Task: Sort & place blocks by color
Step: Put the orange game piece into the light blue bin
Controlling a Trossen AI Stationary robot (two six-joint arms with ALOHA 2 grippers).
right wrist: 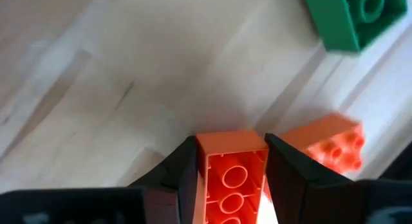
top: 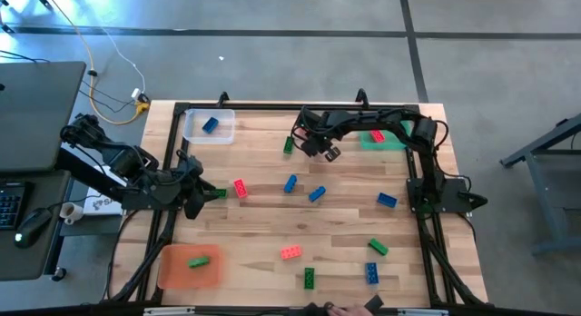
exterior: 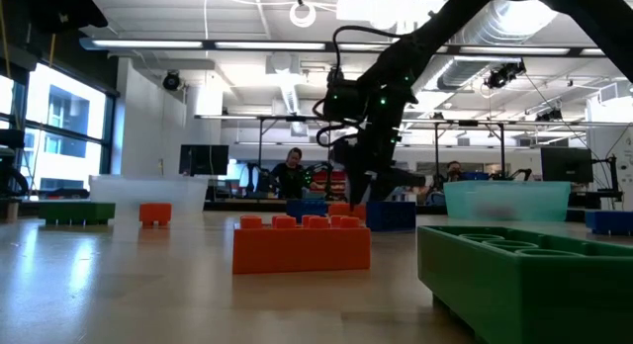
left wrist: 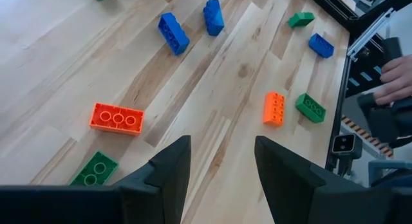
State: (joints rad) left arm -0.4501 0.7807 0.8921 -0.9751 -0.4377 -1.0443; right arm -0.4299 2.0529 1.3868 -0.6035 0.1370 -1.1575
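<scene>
High view: my right gripper (top: pixel 325 150) reaches down to the table's far middle, just beside a green brick (top: pixel 289 145); the orange tray (top: pixel 178 272) lies well apart at the near left corner, nearer the waiting left gripper (top: pixel 192 191), whose fingers stand part open on nothing.

Low view: the right gripper is down at the table.

Right wrist view: the fingers (right wrist: pixel 183 169) clamp an orange brick (right wrist: pixel 230 176), its long axis running along them; I'd carry it rightward.

left pincer (left wrist: pixel 219 169): parted, high over table | right pincer (right wrist: pixel 228 166): clamped, gripping
</scene>
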